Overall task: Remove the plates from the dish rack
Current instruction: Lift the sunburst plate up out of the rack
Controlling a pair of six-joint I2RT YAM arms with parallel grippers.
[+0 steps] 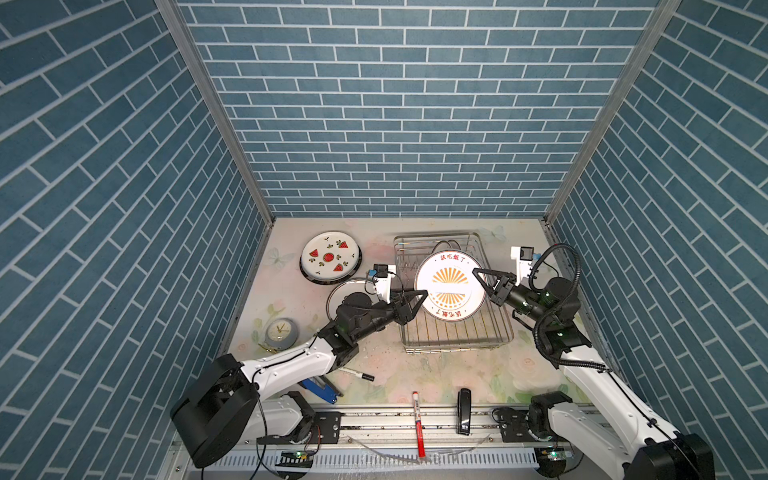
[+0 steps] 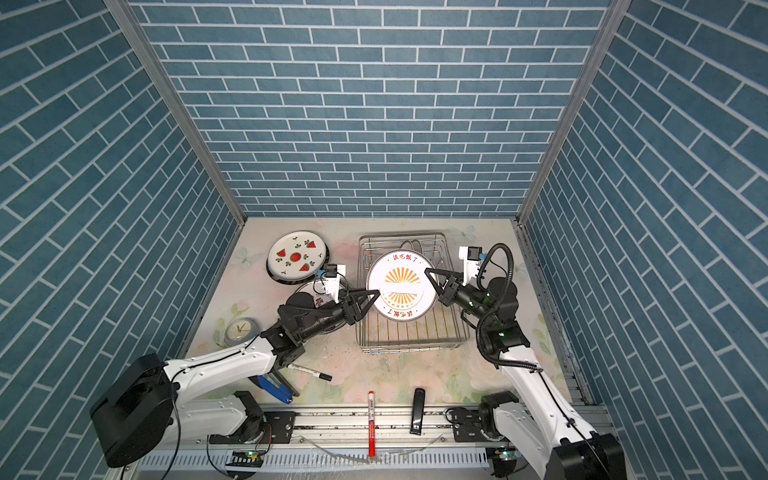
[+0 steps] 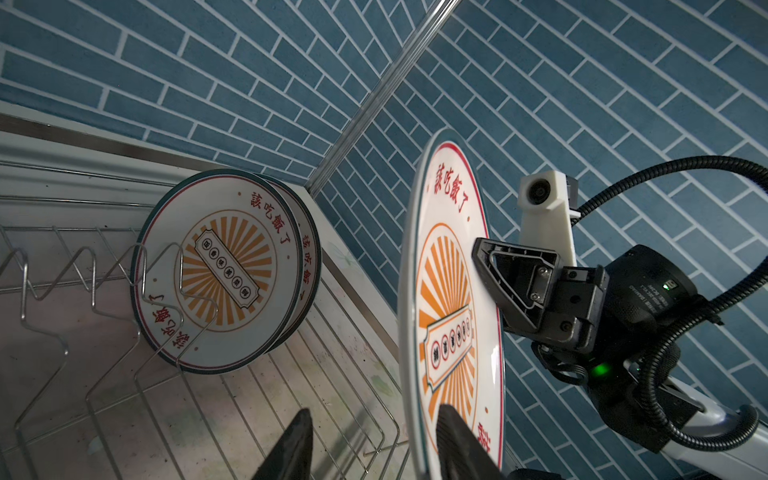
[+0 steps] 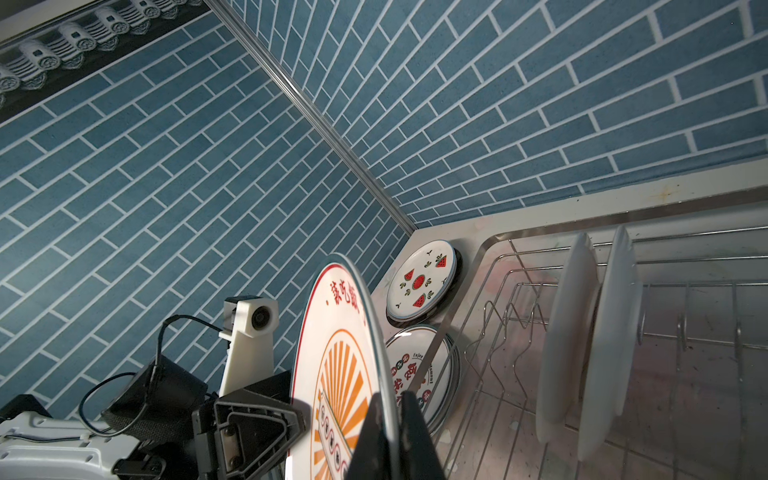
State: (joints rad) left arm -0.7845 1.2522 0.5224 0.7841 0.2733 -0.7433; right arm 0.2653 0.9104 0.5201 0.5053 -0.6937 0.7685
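A white plate with an orange sunburst print (image 1: 451, 286) (image 2: 401, 286) hangs on edge above the dish rack (image 1: 457, 332) (image 2: 411, 332). My right gripper (image 1: 478, 276) (image 4: 392, 399) is shut on its right rim. My left gripper (image 1: 422, 299) (image 3: 376, 415) straddles the opposite rim, open: one finger lies on the printed face, the other stands apart from the back. Two more sunburst plates (image 3: 216, 274) (image 4: 569, 332) stand in the rack's prongs. A watermelon plate (image 1: 330, 256) (image 4: 422, 280) lies on a dark-rimmed one at the back left. A red-character plate (image 1: 345, 291) (image 4: 415, 365) lies beneath my left arm.
A small grey clock (image 1: 281, 332) sits at the left, near my left arm. A black marker (image 1: 359, 374) and a blue tool (image 1: 320, 388) lie in front of that arm. A red pen (image 1: 418, 424) and a black stick-shaped object (image 1: 464, 411) lie at the front rail.
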